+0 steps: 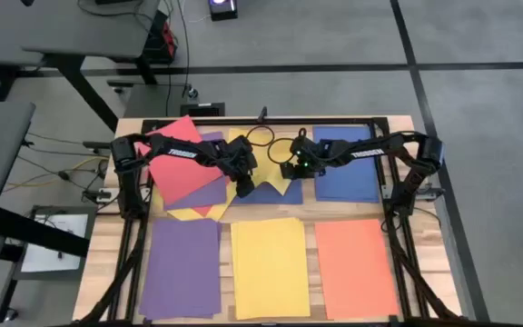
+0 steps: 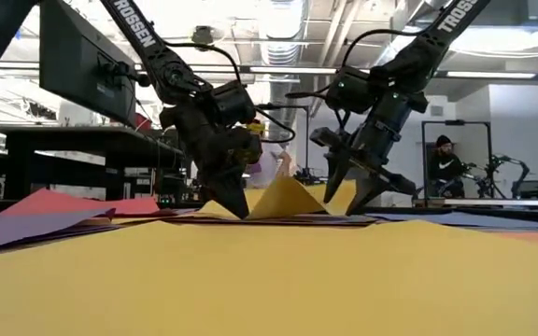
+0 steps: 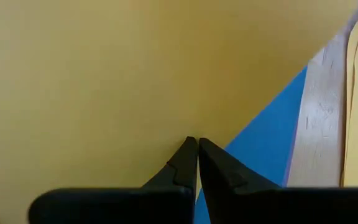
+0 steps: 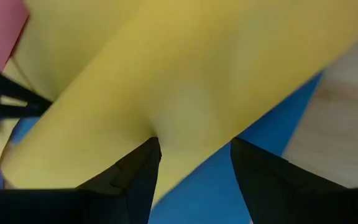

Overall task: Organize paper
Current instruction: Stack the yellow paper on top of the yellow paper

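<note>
Grip: left gripper (image 2: 234, 207) pinched tight on a yellow sheet (image 2: 286, 198), tenting its edge off the loose pile, likely to free it from the sheets beneath
Partner: right gripper (image 2: 350, 191) spread wide just beside that lifted sheet, holding nothing, seemingly ready to take over
Under the tips: blue sheet (image 1: 275, 193), with red sheet (image 1: 175, 159) out past the left gripper
Sorted: purple stack (image 1: 181, 266), yellow stack (image 1: 269, 266), orange stack (image 1: 356, 263) on the table (image 1: 402, 123), well clear of both grippers

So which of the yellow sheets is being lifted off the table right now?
The loose yellow sheet in the middle pile, pinched by the left gripper and tented upward. The yellow stack at the front edge lies flat. The right gripper hovers open beside it.
</note>
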Action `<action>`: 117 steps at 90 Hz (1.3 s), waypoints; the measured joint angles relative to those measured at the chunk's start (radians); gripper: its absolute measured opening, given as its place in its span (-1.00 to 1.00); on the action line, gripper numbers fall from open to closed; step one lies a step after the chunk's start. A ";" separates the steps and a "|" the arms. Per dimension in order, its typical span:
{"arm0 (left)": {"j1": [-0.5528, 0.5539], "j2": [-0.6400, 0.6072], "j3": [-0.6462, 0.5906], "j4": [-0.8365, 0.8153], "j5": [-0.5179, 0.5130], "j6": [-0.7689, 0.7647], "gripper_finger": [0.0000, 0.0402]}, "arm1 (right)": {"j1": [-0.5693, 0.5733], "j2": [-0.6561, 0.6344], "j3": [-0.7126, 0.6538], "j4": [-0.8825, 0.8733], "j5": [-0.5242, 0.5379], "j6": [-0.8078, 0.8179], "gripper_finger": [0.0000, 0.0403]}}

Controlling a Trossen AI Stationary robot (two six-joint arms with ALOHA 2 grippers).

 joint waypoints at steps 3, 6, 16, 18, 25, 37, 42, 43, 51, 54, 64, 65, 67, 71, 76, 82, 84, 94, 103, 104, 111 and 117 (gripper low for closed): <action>0.000 0.000 0.000 0.000 0.000 0.000 -1.00 | 0.001 0.000 0.000 0.006 -0.016 -0.002 -0.06; 0.000 0.000 0.000 0.000 0.000 0.000 -1.00 | 0.004 0.000 0.000 0.022 -0.030 -0.007 -0.06; 0.000 0.000 0.000 0.005 0.008 -0.002 -1.00 | 0.016 -0.001 0.000 0.070 -0.050 -0.026 -0.06; 0.000 0.000 0.000 0.007 0.017 -0.002 -1.00 | 0.019 -0.001 0.000 0.079 -0.052 -0.027 -0.06; 0.000 0.000 0.000 0.019 0.054 -0.004 -1.00 | 0.023 -0.001 0.000 0.096 -0.067 -0.027 -0.06; 0.000 0.000 0.015 0.027 0.089 -0.022 -1.00 | 0.026 -0.001 0.000 0.117 -0.069 -0.017 -0.06; -0.001 0.000 0.026 0.028 0.101 -0.022 -1.00 | 0.026 -0.001 0.000 0.149 -0.069 -0.006 -0.06; -0.001 0.000 0.029 0.028 0.101 -0.022 -1.00 | 0.026 -0.001 0.000 0.157 -0.069 -0.003 -0.06; -0.001 0.000 0.051 0.026 0.102 -0.022 -1.00 | 0.026 -0.001 0.000 0.229 -0.069 0.019 -0.06; -0.001 0.000 0.061 0.027 0.102 -0.022 -1.00 | 0.026 -0.001 0.000 0.256 -0.069 0.024 -0.06; -0.001 0.000 0.085 0.026 0.103 -0.022 -1.00 | 0.025 -0.002 0.001 0.314 -0.070 0.046 -0.06; -0.001 0.000 0.087 0.024 0.103 -0.022 -1.00 | 0.025 -0.002 0.001 0.317 -0.070 0.049 -0.06; -0.001 0.000 0.092 0.018 0.103 -0.022 -1.00 | 0.025 -0.002 0.001 0.320 -0.070 0.054 -0.06; -0.001 0.000 0.103 0.001 0.104 -0.018 -1.00 | 0.026 -0.002 0.001 0.320 -0.071 0.063 -0.06; -0.001 0.000 0.119 -0.024 0.105 -0.002 -1.00 | 0.026 -0.002 0.001 0.319 -0.074 0.074 -0.06; -0.001 0.000 0.138 -0.057 0.106 0.023 -1.00 | 0.026 -0.002 0.001 0.319 -0.075 0.075 -0.06; -0.001 0.000 0.144 -0.066 0.106 0.031 -1.00 | 0.026 -0.002 0.001 0.319 -0.075 0.075 -0.06; -0.001 0.000 0.180 -0.096 0.107 0.038 -1.00 | 0.024 -0.002 0.001 0.319 -0.075 0.076 -0.06; -0.001 0.000 0.215 -0.125 0.108 0.031 -1.00 | 0.024 -0.002 0.001 0.321 -0.075 0.084 -0.06; -0.002 0.000 0.218 -0.128 0.108 0.031 -1.00 | 0.024 -0.002 0.001 0.322 -0.075 0.088 -0.06; -0.001 0.000 0.231 -0.153 0.108 0.049 -1.00 | 0.024 -0.002 0.001 0.354 -0.076 0.124 -0.06; -0.001 0.000 0.232 -0.168 0.108 0.068 -1.00 | 0.027 -0.006 0.001 0.421 -0.076 0.147 -0.06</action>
